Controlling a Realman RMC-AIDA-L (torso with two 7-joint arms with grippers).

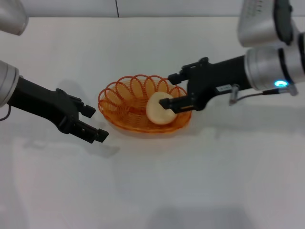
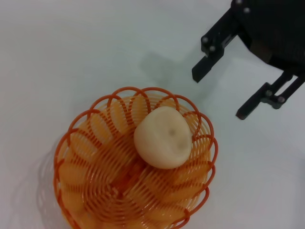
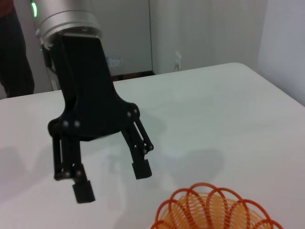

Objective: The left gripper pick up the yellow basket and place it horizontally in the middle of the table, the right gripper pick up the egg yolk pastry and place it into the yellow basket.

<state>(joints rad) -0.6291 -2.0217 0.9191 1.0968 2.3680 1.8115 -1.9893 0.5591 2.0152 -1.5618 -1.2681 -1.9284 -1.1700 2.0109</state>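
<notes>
The yellow basket, a wire oval with a looped orange rim, lies on the white table at mid-table. The egg yolk pastry rests inside it, toward its right end. My right gripper is open over the basket's right rim; the left wrist view shows the right gripper standing apart from the pastry in the basket. My left gripper is open and empty, just left of the basket; it also shows in the right wrist view near the basket's rim.
The table's far edge runs along the top of the head view. Bare white surface lies in front of the basket and on both sides.
</notes>
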